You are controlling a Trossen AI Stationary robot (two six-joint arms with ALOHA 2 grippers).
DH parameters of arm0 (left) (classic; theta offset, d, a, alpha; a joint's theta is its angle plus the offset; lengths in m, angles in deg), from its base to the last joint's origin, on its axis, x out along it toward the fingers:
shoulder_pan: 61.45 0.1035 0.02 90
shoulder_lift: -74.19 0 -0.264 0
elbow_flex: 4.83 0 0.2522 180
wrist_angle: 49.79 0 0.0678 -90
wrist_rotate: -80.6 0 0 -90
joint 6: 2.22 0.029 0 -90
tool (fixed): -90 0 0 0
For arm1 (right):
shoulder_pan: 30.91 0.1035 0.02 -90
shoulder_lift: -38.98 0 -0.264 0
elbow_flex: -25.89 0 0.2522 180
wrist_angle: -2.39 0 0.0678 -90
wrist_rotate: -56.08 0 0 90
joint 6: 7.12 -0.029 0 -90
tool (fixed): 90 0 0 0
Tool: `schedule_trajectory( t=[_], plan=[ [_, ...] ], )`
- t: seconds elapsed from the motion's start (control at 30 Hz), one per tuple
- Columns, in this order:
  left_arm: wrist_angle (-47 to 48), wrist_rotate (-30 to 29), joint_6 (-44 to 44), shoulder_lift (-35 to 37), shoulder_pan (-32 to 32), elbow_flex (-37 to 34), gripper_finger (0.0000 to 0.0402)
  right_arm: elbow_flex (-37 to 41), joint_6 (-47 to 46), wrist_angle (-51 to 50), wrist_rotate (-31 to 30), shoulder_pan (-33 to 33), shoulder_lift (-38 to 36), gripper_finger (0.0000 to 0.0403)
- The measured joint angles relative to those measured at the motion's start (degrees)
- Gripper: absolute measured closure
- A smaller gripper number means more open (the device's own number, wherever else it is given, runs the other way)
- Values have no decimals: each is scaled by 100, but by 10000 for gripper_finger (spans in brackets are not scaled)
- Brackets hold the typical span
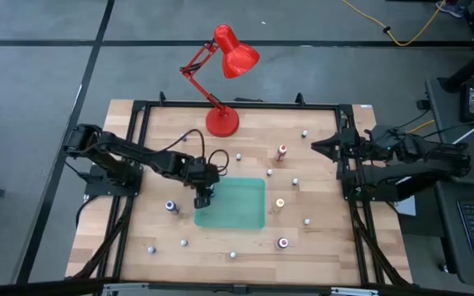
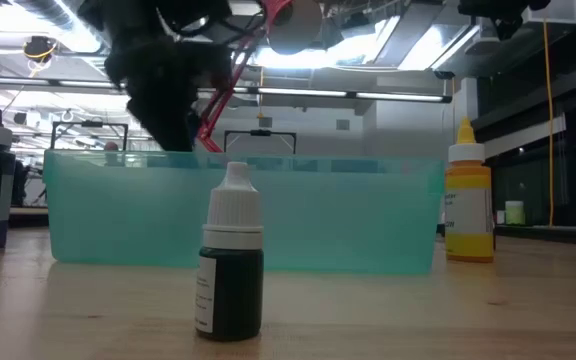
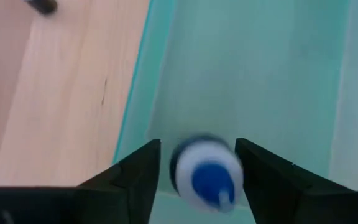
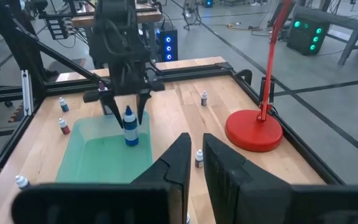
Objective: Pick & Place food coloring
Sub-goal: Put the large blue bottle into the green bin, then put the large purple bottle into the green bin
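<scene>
A blue dropper bottle with a pale cap (image 4: 130, 127) stands upright inside the teal tray (image 1: 241, 210), near its left wall. It shows blurred in the left wrist view (image 3: 207, 174). My left gripper (image 1: 204, 196) is open above it, one finger on either side of the cap, with gaps showing. My right gripper (image 1: 315, 146) is shut and empty at the table's right side. On the wood stand a red bottle (image 1: 282, 151), a yellow-orange one (image 1: 279, 203), a purple one (image 1: 283, 242) and a dark one (image 1: 171, 205).
A red desk lamp (image 1: 222, 122) stands at the far middle of the table. Several small pale-capped bottles are scattered over the wood around the tray. In the low view a dark bottle (image 2: 230, 265) stands in front of the tray wall (image 2: 348, 215), with a yellow one (image 2: 468, 205) to its right.
</scene>
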Motion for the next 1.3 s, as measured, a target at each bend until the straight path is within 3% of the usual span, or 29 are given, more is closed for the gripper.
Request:
schedule_trajectory(
  t=[0.33, 0.57, 0.87, 1.1, 1.3],
  plan=[
    [2055, -72, 131, 395, -25, 902, 190, -2, -26, -21, 2, 0, 65, 357],
    [2937, -67, -871, 1484, -382, 1014, 197, -2, -22, -68, 4, 0, 122, 357],
    [3904, -120, -2791, 2550, -2160, 1016, 199, -2, -22, -85, 2, -2, 175, 357],
    [4427, -779, -4097, 2708, -3427, 1016, 199, -2, -13, -85, 1, -2, 173, 357],
    [4798, -839, -4967, 2721, -4032, 1016, 198, -2, -42, -85, 0, 0, 173, 357]
  ],
)
